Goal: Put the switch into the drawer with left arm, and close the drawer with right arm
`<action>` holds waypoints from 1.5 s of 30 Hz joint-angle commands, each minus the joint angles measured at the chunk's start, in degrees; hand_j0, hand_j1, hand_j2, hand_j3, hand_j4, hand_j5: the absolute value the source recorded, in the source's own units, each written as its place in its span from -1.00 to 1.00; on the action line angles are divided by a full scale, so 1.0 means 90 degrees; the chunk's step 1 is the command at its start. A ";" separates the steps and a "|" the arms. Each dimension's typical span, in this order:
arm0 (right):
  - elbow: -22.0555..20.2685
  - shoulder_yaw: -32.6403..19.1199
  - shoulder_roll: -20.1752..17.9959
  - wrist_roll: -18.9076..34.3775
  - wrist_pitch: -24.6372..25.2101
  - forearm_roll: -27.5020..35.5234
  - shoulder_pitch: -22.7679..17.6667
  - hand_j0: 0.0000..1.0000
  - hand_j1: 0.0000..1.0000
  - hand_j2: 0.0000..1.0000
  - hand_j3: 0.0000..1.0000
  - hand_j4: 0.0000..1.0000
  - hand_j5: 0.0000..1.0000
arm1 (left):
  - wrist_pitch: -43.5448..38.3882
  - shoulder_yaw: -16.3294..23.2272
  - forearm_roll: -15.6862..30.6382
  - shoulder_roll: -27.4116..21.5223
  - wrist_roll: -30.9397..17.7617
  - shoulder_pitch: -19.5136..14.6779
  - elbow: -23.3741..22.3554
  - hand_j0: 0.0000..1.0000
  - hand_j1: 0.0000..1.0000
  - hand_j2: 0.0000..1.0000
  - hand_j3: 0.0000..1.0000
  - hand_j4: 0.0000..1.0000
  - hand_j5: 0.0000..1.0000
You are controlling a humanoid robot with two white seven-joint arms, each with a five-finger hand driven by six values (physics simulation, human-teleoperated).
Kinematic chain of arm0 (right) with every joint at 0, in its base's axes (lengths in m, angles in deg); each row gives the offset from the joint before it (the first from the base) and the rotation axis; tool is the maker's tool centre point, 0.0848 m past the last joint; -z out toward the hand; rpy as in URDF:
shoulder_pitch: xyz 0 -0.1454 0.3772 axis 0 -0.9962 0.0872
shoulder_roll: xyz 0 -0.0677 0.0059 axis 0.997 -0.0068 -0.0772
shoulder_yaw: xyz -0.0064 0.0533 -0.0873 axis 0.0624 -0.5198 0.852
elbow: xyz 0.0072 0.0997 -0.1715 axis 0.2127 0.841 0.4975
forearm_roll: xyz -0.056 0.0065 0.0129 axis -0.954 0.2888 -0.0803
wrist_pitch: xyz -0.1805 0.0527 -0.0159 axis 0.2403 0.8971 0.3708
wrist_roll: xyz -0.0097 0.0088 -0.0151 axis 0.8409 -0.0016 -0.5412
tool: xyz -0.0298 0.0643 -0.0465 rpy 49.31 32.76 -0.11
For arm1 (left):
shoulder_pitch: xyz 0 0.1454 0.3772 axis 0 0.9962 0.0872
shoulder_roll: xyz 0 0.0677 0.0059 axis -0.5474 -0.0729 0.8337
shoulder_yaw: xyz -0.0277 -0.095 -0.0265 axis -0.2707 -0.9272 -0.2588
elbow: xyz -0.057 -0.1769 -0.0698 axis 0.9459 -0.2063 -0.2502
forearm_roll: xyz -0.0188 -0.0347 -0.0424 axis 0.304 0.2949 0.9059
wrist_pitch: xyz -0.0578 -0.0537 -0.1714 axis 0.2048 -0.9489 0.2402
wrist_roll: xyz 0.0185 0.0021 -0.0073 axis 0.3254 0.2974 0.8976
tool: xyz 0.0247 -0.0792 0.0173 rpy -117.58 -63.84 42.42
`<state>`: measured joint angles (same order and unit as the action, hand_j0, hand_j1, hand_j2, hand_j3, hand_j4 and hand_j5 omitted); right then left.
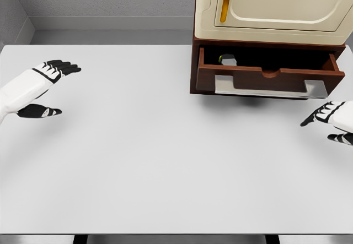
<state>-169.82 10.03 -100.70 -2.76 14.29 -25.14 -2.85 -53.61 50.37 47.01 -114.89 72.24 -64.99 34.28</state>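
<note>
the white table (165, 161) fills most of the head view, with a dark brown cabinet (194, 62) standing at its far edge, toward one o'clock from the table's middle. the cabinet's upper part carries a cream door (276, 4) with a thin amber strip (224, 7) running upright near its left side. below that door the drawer (265, 79) is pulled out toward the robot, its front panel fitted with a pale grey handle (265, 90) that runs along the lower edge. the switch (227, 60) lies inside the open drawer, in its left end, a small grey piece with a dark top and a touch of yellow-green; its finer shape is too small to tell. the left hand (47, 87) hangs over the table at about nine o'clock, well apart from the cabinet, fingers spread and relaxed, thumb held below them, grasping nothing. the right hand (331, 120) shows at about three o'clock by the picture's edge, just below the drawer's right end and clear of the handle, its dark fingertips stretched out loosely toward the left and holding nothing.
</note>
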 commanded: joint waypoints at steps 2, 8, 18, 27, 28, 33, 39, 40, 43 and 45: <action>0.0028 0.0058 0.0046 0.0001 0.0012 -0.0059 0.0000 0.44 0.44 0.44 0.44 0.44 0.44 | -0.0007 -0.0002 0.0042 -0.0001 0.0003 0.0000 0.0005 1.00 1.00 1.00 1.00 1.00 1.00; 0.0145 0.0058 0.0427 0.0011 0.0012 -0.0089 0.0078 0.44 0.44 0.44 0.44 0.44 0.44 | -0.0007 -0.0002 0.0052 -0.0010 0.0003 0.0000 0.0024 1.00 1.00 1.00 1.00 1.00 1.00; 0.0380 0.0077 0.0915 0.0021 0.0012 -0.0157 0.0371 0.46 0.46 0.46 0.46 0.46 0.46 | -0.0007 -0.0002 0.0052 -0.0010 0.0003 0.0010 0.0015 1.00 1.00 1.00 1.00 1.00 1.00; 0.0683 0.0419 0.0964 0.0021 0.0012 -0.0167 0.0762 0.44 0.44 0.44 0.44 0.44 0.44 | -0.0007 -0.0002 0.0042 -0.0010 0.0003 0.0000 -0.0024 1.00 1.00 1.00 1.00 1.00 1.00; 0.0731 0.0556 0.0964 0.0021 0.0012 -0.0157 0.0918 0.44 0.44 0.44 0.44 0.44 0.44 | -0.0007 -0.0002 0.0042 -0.0010 0.0003 0.0000 -0.0005 1.00 1.00 1.00 1.00 1.00 1.00; 0.0829 0.0654 0.1071 0.0031 0.0012 -0.0167 0.1025 0.44 0.44 0.44 0.44 0.44 0.44 | -0.0007 -0.0002 0.0052 -0.0001 0.0003 0.0000 0.0024 1.00 1.00 1.00 1.00 1.00 1.00; 0.1034 0.0898 0.1110 0.0031 0.0012 -0.0206 0.1318 0.44 0.44 0.44 0.44 0.44 0.44 | -0.0007 -0.0002 0.0052 -0.0010 0.0003 0.0000 0.0024 1.00 1.00 1.00 1.00 1.00 1.00; 0.1064 0.0898 0.1110 0.0031 0.0012 -0.0206 0.1318 0.44 0.44 0.44 0.44 0.44 0.44 | -0.0007 -0.0002 0.0052 -0.0010 0.0003 0.0000 0.0024 1.00 1.00 1.00 1.00 1.00 1.00; 0.1112 0.0917 0.1237 0.0031 0.0012 -0.0225 0.1426 0.44 0.44 0.44 0.44 0.44 0.44 | -0.0007 -0.0002 0.0052 -0.0010 0.0003 0.0000 0.0024 1.00 1.00 1.00 1.00 1.00 1.00; 0.1093 0.0927 0.1189 0.0031 0.0012 -0.0225 0.1416 0.44 0.44 0.44 0.44 0.44 0.44 | -0.0007 -0.0002 0.0052 -0.0001 0.0003 0.0000 0.0024 1.00 1.00 1.00 1.00 1.00 1.00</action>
<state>-160.09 18.17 -89.91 -2.41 14.27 -27.54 9.72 -53.61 50.37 47.07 -114.88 72.24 -64.99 34.48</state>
